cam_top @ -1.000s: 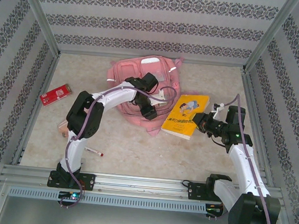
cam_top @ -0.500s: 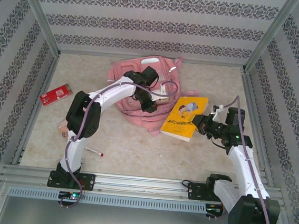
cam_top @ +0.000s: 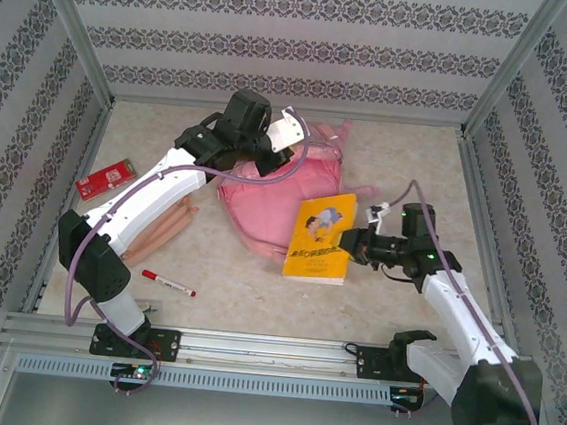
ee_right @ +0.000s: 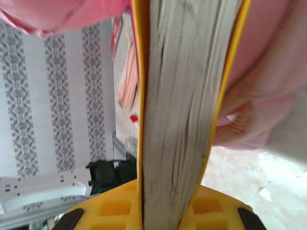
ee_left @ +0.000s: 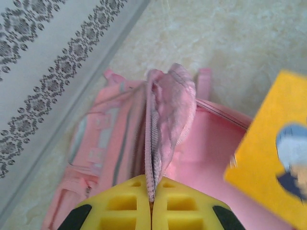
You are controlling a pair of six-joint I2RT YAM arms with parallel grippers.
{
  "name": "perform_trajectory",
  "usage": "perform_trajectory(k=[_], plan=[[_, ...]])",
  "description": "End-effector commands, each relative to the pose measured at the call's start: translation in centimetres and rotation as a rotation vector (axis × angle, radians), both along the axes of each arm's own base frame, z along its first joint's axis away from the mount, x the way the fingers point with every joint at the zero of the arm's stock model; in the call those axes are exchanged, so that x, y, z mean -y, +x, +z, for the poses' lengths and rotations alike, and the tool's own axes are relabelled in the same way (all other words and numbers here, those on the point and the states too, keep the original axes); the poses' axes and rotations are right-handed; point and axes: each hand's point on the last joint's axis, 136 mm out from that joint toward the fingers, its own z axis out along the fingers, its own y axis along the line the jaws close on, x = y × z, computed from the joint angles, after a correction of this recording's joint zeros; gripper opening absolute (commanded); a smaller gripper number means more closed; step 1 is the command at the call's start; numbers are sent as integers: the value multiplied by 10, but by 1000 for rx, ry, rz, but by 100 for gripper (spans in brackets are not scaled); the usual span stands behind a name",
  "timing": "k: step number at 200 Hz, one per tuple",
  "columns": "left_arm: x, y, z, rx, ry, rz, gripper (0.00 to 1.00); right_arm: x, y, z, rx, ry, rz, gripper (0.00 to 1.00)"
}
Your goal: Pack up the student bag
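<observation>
The student bag lay on the table toward its far middle, top end pointing at the back wall. The left gripper had its fingers pressed together on a thin fold of the zip-edged fabric at the bag's opening and held that fold raised. The right gripper was clamped across the covers of a yellow book at one edge. The book hung tilted at the bag's near right side and overlapped the pink fabric. Whether the mouth gaped wide enough for the book could not be told. Several faults were judged possible. The pinched fold was narrow and could slip free, letting the opening collapse. A leading book corner could catch on the zip edge or lining and push the unanchored bag toward the wall instead of entering it. Because the book was held at one edge only, contact could pivot it in the grip. Too hard a lift could drag the whole bag.
</observation>
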Motion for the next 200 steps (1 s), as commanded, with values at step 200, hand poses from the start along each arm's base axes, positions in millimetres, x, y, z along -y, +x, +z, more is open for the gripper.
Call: perform_trajectory(k=[200], plan=[[30,-31,82,191,-272,-180,0,-136,213,-49,98,101,22,27]])
